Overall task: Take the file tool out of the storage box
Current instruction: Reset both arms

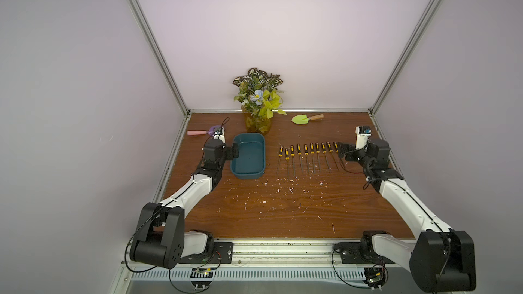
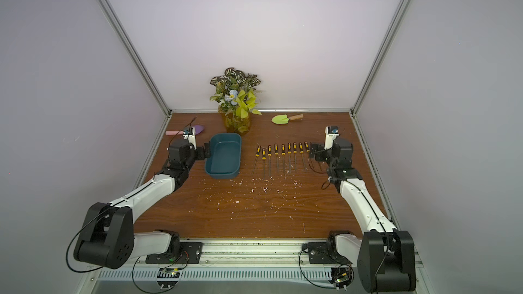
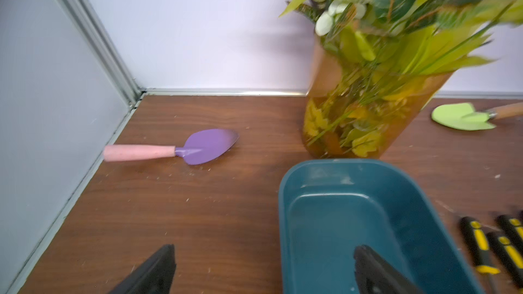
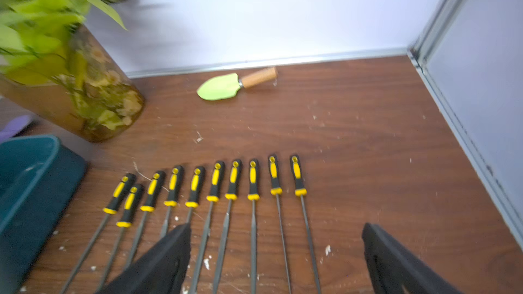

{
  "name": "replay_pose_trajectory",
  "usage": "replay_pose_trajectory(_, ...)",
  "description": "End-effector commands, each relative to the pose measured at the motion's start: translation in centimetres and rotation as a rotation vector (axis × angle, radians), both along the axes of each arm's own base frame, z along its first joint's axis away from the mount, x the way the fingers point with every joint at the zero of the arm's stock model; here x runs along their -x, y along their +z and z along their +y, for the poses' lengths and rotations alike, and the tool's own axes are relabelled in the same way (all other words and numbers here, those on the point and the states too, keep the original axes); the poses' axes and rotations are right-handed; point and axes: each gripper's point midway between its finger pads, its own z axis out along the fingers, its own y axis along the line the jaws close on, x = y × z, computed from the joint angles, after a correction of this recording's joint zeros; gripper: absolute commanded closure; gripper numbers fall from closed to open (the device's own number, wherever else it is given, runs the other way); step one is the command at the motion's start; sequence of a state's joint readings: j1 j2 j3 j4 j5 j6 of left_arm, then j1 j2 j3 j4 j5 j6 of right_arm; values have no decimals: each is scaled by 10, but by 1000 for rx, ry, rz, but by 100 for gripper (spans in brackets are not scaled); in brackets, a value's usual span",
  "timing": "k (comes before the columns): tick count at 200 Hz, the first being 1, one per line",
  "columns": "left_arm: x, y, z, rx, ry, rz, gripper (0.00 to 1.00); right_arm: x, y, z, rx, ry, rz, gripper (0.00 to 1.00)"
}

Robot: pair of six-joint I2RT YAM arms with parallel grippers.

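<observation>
1. The storage box [image 1: 249, 156], a low dark teal tub, sits on the wooden tabletop [image 1: 283, 216] towards its left edge, about midway between front and back. Both top views show only its bare floor, with no file inside.
2. The files [image 4: 215, 182] lie in one row on the tabletop between the box and the right edge. Their handles point to the back edge and their thin shafts to the front edge. None touches the box.
3. Count: ten files, one storage box, one amber vase of leaves [image 1: 258, 125] at the middle of the back edge, and two small trowels. The green trowel [image 1: 301, 119] lies near the back edge, on the right-edge side of the vase. The purple trowel [image 3: 209, 145] lies near the back left corner.
4. The left gripper [image 3: 264, 247] is spread wide and grips nothing. One finger is over the inside of the box and the other is outside its wall nearest the left edge.
5. The right gripper [image 4: 276, 226] is also spread wide and empty. It is well above the tabletop at the end of the row nearest the right edge.
6. Handling, as a judgement: each file looks light and stiff. It has a narrow steel shaft lying almost flat on the wood, which would be hard to pinch and easy to roll.
7. The black and yellow handle is thicker and looks rubbery. It seems the better place to hold, pinched across its width near the yellow collar.
8. With every file out on the tabletop, the task appears complete.
</observation>
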State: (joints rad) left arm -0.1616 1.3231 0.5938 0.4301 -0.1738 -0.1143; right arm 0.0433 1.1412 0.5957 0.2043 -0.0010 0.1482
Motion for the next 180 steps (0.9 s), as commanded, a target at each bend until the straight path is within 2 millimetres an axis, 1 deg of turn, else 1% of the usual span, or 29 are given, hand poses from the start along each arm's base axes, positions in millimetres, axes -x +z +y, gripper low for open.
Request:
replay_pose_trajectory(1,-6,22,25,-95,113,-151,0,-10,33,-26,11,-148,-211,1)
replay_pose_trajectory(14,-2,12,33,-121,151,-138,0,-7,22,-37,51,-196,-185,1)
replay_pose_trajectory(22,2,6,35,-136,157,-134,0,-6,18,-40,71,-208,-180,1)
replay_pose_trajectory(35,11,-2,42,-162,186,-139,0,-2,11,-43,97,-213,-184,1)
replay_pose_trajectory(49,18,-7,49,-186,215,-167,0,2,1,-40,132,-178,-217,1)
replay_pose_trajectory(59,21,-11,48,-189,205,-189,0,5,-5,-39,142,-173,-246,1)
replay_pose_trajectory(70,20,-21,45,-180,184,-178,0,9,-13,-40,138,-176,-268,1)
replay_pose_trajectory(77,20,-27,42,-178,165,-175,0,10,-12,-39,129,-175,-308,1)
replay_pose_trajectory(89,22,-27,38,-174,143,-208,0,14,-13,-38,127,-169,-360,1)
replay_pose_trajectory(96,23,-27,41,-170,155,-221,0,15,-13,-38,126,-169,-388,1)
replay_pose_trajectory(107,28,-27,45,-150,169,-229,0,14,-19,-37,128,-166,-396,1)
replay_pose_trajectory(126,39,-25,54,-96,174,-279,0,15,-36,-31,132,-130,-387,1)
replay_pose_trajectory(133,43,-28,53,-89,164,-289,0,18,-31,-31,131,-133,-432,0)
replay_pose_trajectory(139,45,-31,51,-93,148,-293,0,20,-32,-31,130,-137,-436,0)
replay_pose_trajectory(149,47,-25,49,-97,136,-334,1,21,-36,-35,130,-156,-400,0)
replay_pose_trajectory(165,43,-31,51,-92,149,-285,0,20,-36,-38,131,-174,-390,1)
replay_pose_trajectory(180,43,-30,53,-91,164,-298,0,15,-36,-38,128,-177,-399,1)
